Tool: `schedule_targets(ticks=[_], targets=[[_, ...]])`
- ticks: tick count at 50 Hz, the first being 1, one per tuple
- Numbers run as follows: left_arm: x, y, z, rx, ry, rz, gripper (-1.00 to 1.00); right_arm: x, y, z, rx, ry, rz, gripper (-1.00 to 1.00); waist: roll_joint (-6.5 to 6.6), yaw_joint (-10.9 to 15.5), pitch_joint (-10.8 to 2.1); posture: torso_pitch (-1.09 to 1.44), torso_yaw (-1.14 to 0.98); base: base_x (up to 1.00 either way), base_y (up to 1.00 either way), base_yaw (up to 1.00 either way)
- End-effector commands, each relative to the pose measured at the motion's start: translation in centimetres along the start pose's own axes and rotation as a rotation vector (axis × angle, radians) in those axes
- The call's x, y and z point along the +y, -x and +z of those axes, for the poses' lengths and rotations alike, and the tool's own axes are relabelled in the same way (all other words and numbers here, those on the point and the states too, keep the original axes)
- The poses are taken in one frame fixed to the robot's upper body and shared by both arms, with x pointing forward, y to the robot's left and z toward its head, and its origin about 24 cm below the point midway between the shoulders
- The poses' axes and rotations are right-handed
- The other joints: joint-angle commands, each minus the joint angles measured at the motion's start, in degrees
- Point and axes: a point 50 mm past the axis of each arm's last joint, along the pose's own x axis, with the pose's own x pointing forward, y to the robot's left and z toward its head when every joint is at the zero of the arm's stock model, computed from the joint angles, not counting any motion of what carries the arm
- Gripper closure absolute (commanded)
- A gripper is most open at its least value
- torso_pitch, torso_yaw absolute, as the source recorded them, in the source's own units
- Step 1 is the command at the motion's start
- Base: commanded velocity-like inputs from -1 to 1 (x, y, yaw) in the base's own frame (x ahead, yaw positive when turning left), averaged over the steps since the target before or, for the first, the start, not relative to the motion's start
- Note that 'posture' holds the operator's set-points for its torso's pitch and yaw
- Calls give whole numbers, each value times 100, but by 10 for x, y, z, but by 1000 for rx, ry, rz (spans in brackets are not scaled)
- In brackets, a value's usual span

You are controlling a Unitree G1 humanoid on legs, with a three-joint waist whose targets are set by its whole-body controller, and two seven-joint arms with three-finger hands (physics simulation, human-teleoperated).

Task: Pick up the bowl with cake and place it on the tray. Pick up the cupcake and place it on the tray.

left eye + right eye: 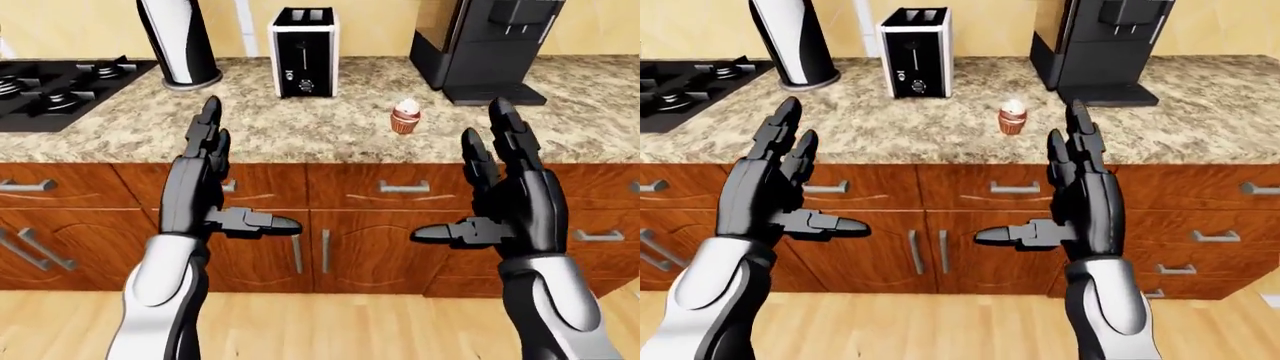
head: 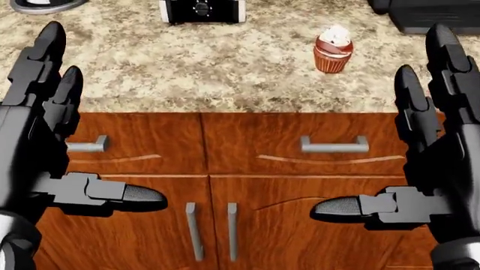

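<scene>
Left hand: the left hand point(image 1: 205, 196) was raised before the cabinet doors, fingers point(image 1: 207, 133) straight and spread upward, thumb pointing toward the view's right; it held nothing.
Right hand: the right hand point(image 1: 510, 202) stood likewise, fingers wide apart and upright, thumb pointing toward the view's left, empty, well apart from the other hand.
Cupcake: the cupcake point(image 2: 332, 49), in a red-brown wrapper with white topping, stood upright on the counter point(image 1: 300, 131), near its edge, in the left-eye view between the two hands and above them, touched by neither.
Bowl and tray: neither showed in any view.
Toaster: a white and black toaster point(image 1: 303, 51) stood higher in the view, left of the cupcake.
Coffee machine: a black coffee machine point(image 1: 488, 46) stood at upper right.
Stove: a black stove point(image 1: 55, 88) lay at far left, with a black and white jug point(image 1: 178, 41) beside it.
Cabinets: brown wood cabinets point(image 1: 360, 240) with metal handles ran below the counter.
</scene>
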Motion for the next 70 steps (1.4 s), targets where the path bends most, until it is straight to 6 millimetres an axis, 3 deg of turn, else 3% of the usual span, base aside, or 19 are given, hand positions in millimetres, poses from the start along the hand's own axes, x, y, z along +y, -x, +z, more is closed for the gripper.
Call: schedule_targets(ticks=[1, 2, 3, 6, 9, 10, 11, 13, 15, 16, 18, 24, 25, 27, 29, 31, 35, 51, 70], targets=[[2, 2, 8, -42, -10, 15, -100, 2, 1, 9, -42, -7, 17, -100, 158, 50, -153, 0, 0, 55, -2, 0], [1, 1, 9, -44, -12, 14, -100, 1, 1, 11, -46, -7, 14, -100, 84, 76, -99, 0, 0, 55, -3, 0], [1, 2, 10, -44, -13, 12, -100, 1, 1, 11, -48, -6, 14, -100, 102, 69, 125, 0, 0, 55, -2, 0], [0, 4, 12, -45, -9, 14, -100, -1, 2, 12, -50, -7, 9, -100, 102, 186, 26, 0, 0, 56, -2, 0], [0, 4, 13, -45, -9, 13, -100, -2, 2, 18, -63, -3, 4, -100, 48, 223, 86, 0, 0, 40, -2, 0], [-1, 5, 13, -46, -10, 13, -100, -3, 4, 20, -74, 2, -1, -100, 3, 203, -64, 0, 0, 0, 0, 0], [0, 6, 13, -47, -10, 13, -100, -4, 5, 23, -82, 4, -4, -100, -20, 196, -34, 0, 0, 0, 0, 0], [0, 5, 13, -48, -11, 14, -100, -5, 6, 27, -93, 5, -10, -100, -199, 202, 28, 0, 0, 0, 0, 0], [1, 6, 13, -47, -11, 16, -100, -6, 8, 29, -100, 9, -16, -100, -613, 157, -35, 0, 0, 0, 0, 0], [1, 6, 13, -47, -12, 16, -100, -7, 8, 29, -101, 12, -23, -100, -363, 207, -13, 0, 0, 0, 0, 0], [2, 7, 15, -49, -12, 18, -100, -8, 8, 29, -104, 20, -29, -100, -534, 144, 20, 0, 0, 0, 0, 0], [3, 8, 12, -47, -8, 24, -100, -13, 7, 37, -119, 46, -53, -100, -422, 112, 127, 0, 0, 0, 0, 0], [3, 8, 11, -47, -7, 25, -100, -16, 6, 39, -121, 59, -67, -100, -346, 89, 111, 0, 0, 0, 0, 0], [4, 8, 10, -45, -6, 27, -100, -18, 6, 40, -121, 66, -77, -100, -38, 64, -18, 0, 0, 0, 0, 0], [5, 8, 10, -46, -5, 29, -100, -21, 3, 42, -112, 73, -89, -100, -195, 92, -1, 0, 0, 0, 0, 0], [5, 8, 10, -47, -5, 29, -100, -21, -2, 44, -106, 92, -101, -100, -284, 134, -84, 0, 0, 0, 0, 0], [6, 9, 10, -47, -4, 30, -100, -25, -12, 46, -102, 179, -143, -100, -360, 169, -133, 0, 0, 0, 0, 0], [6, 10, 9, -49, -5, 31, -100, -40, -29, 33, 26, 443, -227, -100, -325, 184, -100, 0, 0, 0, 0, 0], [7, 11, 9, -46, -2, 37, -100, -31, -56, -2, 148, 571, -163, -100, -260, 138, -76, 0, 0, 0, 0, 0]])
